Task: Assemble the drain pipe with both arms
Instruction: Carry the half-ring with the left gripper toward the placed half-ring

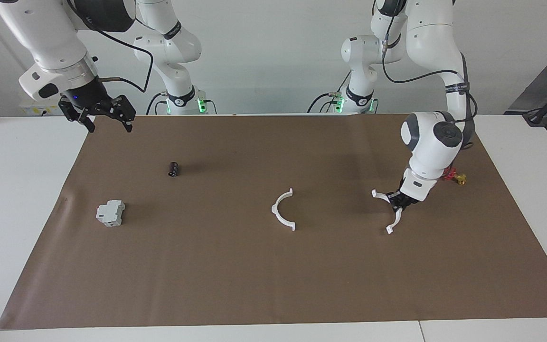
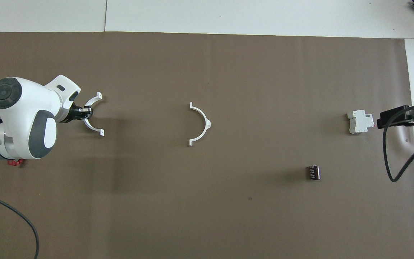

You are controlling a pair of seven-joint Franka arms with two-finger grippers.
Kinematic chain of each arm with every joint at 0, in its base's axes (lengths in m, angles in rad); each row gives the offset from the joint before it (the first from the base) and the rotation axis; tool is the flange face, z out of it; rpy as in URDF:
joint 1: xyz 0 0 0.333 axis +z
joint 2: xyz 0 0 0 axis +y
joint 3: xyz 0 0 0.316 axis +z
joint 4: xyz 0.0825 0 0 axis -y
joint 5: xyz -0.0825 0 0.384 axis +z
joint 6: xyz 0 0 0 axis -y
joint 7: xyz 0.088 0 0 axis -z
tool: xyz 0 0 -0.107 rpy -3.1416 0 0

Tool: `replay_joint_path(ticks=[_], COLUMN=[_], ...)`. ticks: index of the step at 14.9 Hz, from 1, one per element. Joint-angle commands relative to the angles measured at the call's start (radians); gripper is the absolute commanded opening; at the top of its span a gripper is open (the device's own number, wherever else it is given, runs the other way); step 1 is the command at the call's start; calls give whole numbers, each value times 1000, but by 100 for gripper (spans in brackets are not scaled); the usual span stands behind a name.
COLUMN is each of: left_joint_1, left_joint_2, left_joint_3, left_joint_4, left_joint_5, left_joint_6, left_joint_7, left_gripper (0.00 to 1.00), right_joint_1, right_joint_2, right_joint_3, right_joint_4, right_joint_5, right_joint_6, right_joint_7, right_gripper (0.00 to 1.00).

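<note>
One white half-ring of the drain pipe (image 1: 276, 213) (image 2: 204, 117) lies flat on the brown mat (image 1: 207, 275) near the table's middle. My left gripper (image 1: 400, 202) (image 2: 83, 113) is shut on the second half-ring (image 1: 395, 219) (image 2: 91, 126) at mid-arc. It holds the piece slightly off the mat, toward the left arm's end, level with the lying half. My right gripper (image 1: 107, 121) (image 2: 381, 120) waits open and empty, raised over the mat's side edge at the right arm's end.
A grey-white blocky device (image 1: 110, 213) (image 2: 360, 121) and a small dark cylinder (image 1: 173, 168) (image 2: 313, 172) sit toward the right arm's end. A small red and gold piece (image 1: 456, 176) (image 2: 14, 162) lies beside the left arm's wrist.
</note>
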Motion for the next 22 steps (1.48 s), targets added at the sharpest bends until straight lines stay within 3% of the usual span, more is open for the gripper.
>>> replay_joint_path(ticks=[1, 9, 13, 18, 22], left_joint_1=[-20, -144, -149, -149, -183], left_joint_2=[-12, 57, 74, 187, 190], left_joint_3=[-55, -74, -131, -161, -166], left_joint_4=[22, 94, 166, 293, 280], left_joint_5=[20, 46, 201, 211, 209], left_joint_6=[-62, -65, -175, -183, -172], left_joint_7=[-153, -337, -256, -257, -280], left_gripper=[0, 0, 0, 0, 0], right_joint_1=[-5, -6, -5, -5, -6], right_joint_2=[-25, -25, -25, -25, -25], right_joint_3=[4, 4, 4, 4, 4], right_joint_4=[-22, -22, -22, -22, -22], right_joint_5=[0, 0, 0, 0, 0], right_joint_6=[-7, -7, -5, -7, -7], right_joint_7=[-19, -19, -19, -19, -19], right_gripper=[100, 100, 100, 100, 100])
